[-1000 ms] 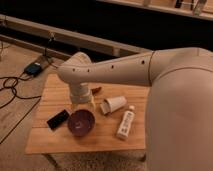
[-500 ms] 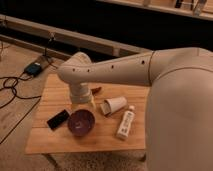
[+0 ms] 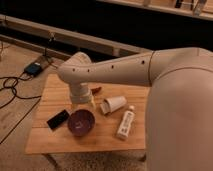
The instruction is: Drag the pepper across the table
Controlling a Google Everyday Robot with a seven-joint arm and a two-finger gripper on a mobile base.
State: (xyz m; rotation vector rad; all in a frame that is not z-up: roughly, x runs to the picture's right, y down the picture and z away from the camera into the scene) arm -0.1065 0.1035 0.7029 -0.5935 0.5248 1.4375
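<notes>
The pepper point(image 3: 96, 90) looks light, smooth and apt to roll, so press down gently on its middle. The hand point(image 3: 83, 103) hangs released just beside it, high over the table point(image 3: 50, 142).

We find the gripper point(image 3: 83, 103), high over the table point(image 3: 55, 92) just behind the purple bowl point(image 3: 81, 122), largely masked by its own wrist. The pepper point(image 3: 96, 90) shows only one end beside that wrist. The arm point(image 3: 175, 100) covers the table's right side and runs off the right and bottom edges. The printing on the white bottle point(image 3: 125, 124) is illegible.
</notes>
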